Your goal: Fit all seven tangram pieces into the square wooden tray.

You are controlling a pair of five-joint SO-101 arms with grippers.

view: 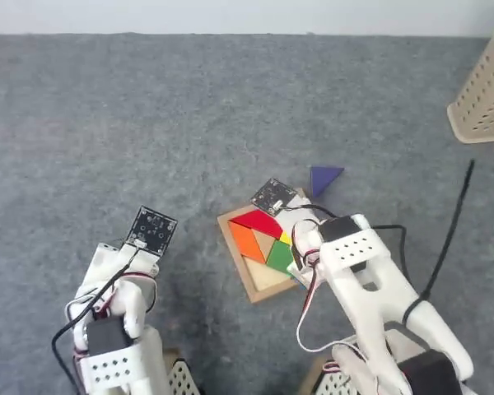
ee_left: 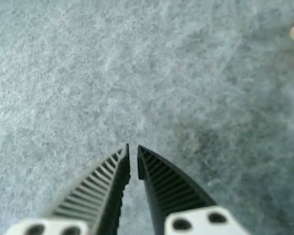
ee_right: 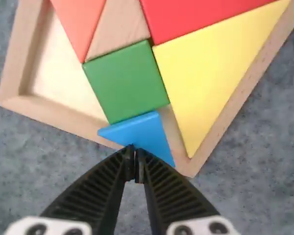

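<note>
The square wooden tray [ee_right: 12, 63] holds a red triangle [ee_right: 196, 14], an orange parallelogram [ee_right: 81, 19], a plain wood triangle [ee_right: 120, 27], a green square [ee_right: 125, 81] and a yellow triangle [ee_right: 210, 78]. A blue triangle [ee_right: 137, 134] lies askew over the tray's rim beside the green square. My right gripper [ee_right: 135, 155] is shut, its tips against the blue triangle's edge. From above, the right arm [view: 354, 247] covers the tray's [view: 235, 259] right side. A purple triangle [view: 323, 177] lies on the carpet beyond the tray. My left gripper [ee_left: 133, 148] is slightly open over bare carpet.
Grey carpet covers the table. A beige perforated basket [view: 486, 90] stands at the far right. A black cable [view: 449, 230] runs along the right arm. The left arm [view: 119, 296] sits at the front left, apart from the tray.
</note>
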